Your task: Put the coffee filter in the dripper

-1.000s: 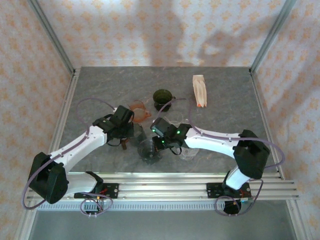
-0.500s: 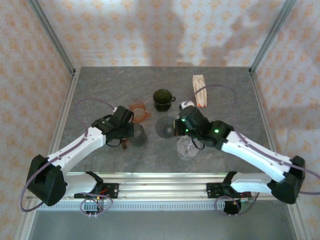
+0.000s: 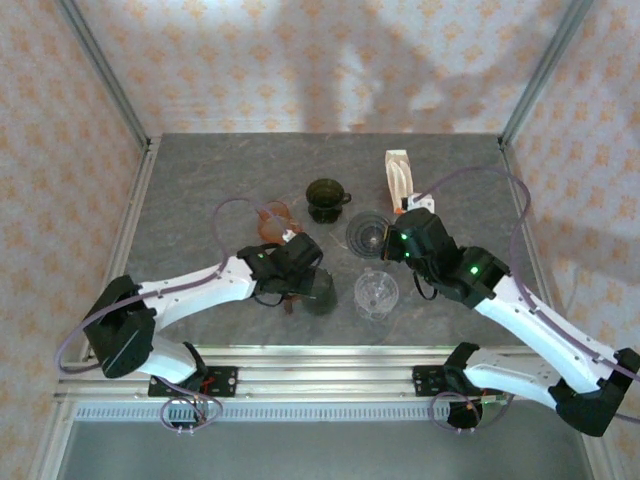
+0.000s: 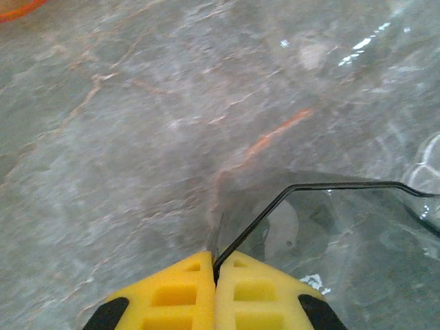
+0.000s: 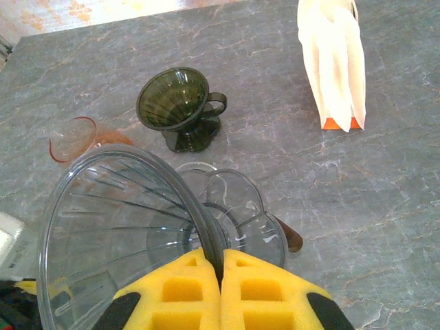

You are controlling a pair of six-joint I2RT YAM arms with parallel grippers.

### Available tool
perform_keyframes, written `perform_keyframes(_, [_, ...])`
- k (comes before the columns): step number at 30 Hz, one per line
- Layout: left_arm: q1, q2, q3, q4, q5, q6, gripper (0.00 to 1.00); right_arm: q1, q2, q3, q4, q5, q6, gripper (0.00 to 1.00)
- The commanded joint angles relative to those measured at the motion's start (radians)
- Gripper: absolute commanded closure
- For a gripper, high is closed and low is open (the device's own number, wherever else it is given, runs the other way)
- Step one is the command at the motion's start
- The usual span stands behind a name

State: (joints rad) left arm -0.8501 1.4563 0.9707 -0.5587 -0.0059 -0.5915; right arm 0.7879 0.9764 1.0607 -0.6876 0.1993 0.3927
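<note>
Two arms each hold a dripper over the grey marbled table (image 3: 200, 170). In the left wrist view the left gripper (image 4: 214, 269) has its yellow pads (image 4: 175, 295) pressed together on the thin black rim of a dark tinted dripper (image 4: 316, 234). In the top view this dripper (image 3: 319, 293) sits low in the middle of the frame. The right gripper (image 5: 221, 265) is clamped on the rim of a clear grey dripper (image 5: 117, 220), which is tilted with its mouth open to the wrist camera. From above it shows just right of centre (image 3: 366, 232).

A clear glass dripper (image 3: 377, 293) stands on the table between the two arms. Behind it, a dark green dripper (image 5: 180, 106) stands upright, with an orange dripper (image 5: 77, 137) to its left. The coffee filters (image 3: 400, 180) stand on edge in a pale bunch at the upper right of the table, apart from every dripper. In the right wrist view they are in the upper right corner (image 5: 335, 62).
</note>
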Motion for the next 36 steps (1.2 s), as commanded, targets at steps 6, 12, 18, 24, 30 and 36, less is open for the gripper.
perform_keyframes(6, [-0.014,0.024,0.046,0.043,-0.036,-0.031,0.98,-0.003,-0.036,-0.02,-0.01,0.023,0.038,1.0])
perform_keyframes(12, [-0.015,0.027,0.039,0.061,-0.01,-0.042,0.92,-0.004,-0.053,-0.043,0.005,0.052,0.054,1.0])
perform_keyframes(18, [-0.015,0.008,0.035,0.038,-0.028,-0.028,0.84,-0.004,-0.051,-0.047,0.008,0.027,0.066,1.0])
perform_keyframes(24, [-0.015,-0.042,0.048,-0.038,-0.083,-0.012,0.73,-0.004,-0.038,-0.054,0.027,-0.042,0.082,1.0])
perform_keyframes(30, [-0.015,-0.191,0.048,-0.059,-0.107,-0.032,0.51,-0.004,0.009,-0.032,0.038,-0.171,0.071,1.0])
perform_keyframes(36, [-0.015,-0.397,0.021,-0.106,-0.203,-0.053,0.01,0.027,0.111,0.003,0.082,-0.42,0.058,1.0])
